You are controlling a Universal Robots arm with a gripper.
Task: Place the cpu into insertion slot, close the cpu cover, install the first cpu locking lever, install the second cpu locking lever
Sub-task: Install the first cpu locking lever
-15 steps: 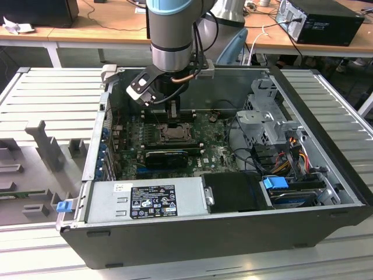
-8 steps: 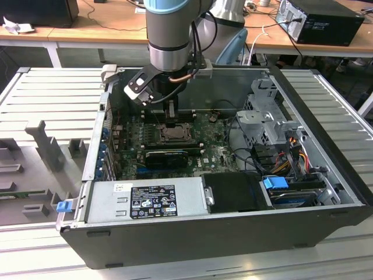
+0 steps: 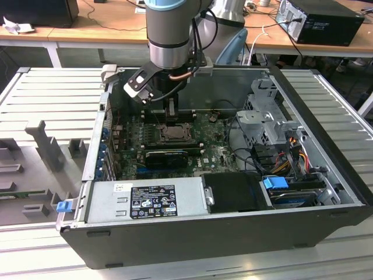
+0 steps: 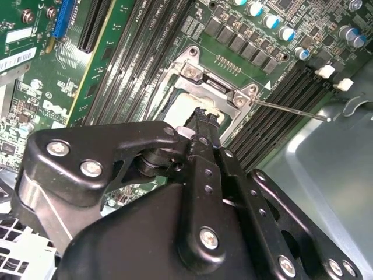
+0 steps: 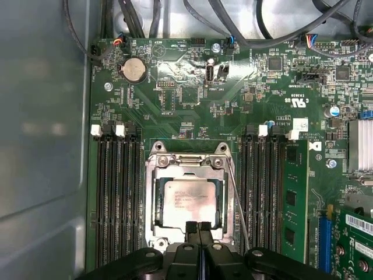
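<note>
The cpu (image 5: 186, 201), a pale metal square, lies in the insertion slot (image 5: 152, 230) on the green board. The silver cpu cover (image 5: 186, 169) lies flat around it as a frame. My gripper (image 5: 198, 228) is shut with nothing between its fingers, and its tips are at the cover's edge over the cpu. In the second wrist view the black fingertips (image 4: 205, 115) meet the pale cpu (image 4: 182, 109) beside the cover (image 4: 204, 81). A thin wire locking lever (image 5: 240, 204) runs along one side of the slot and sticks out past its corner (image 4: 291, 109). In the exterior view the gripper (image 3: 171, 115) hangs just over the slot (image 3: 173, 132).
Black memory slots (image 5: 116, 192) flank the slot on both sides. A ribbed black card (image 3: 167, 157) lies nearer the power supply (image 3: 145, 198). Cables (image 3: 245, 146) and a metal drive cage (image 3: 265, 114) fill the case at the exterior view's right. The case walls (image 3: 96, 140) close in around the board.
</note>
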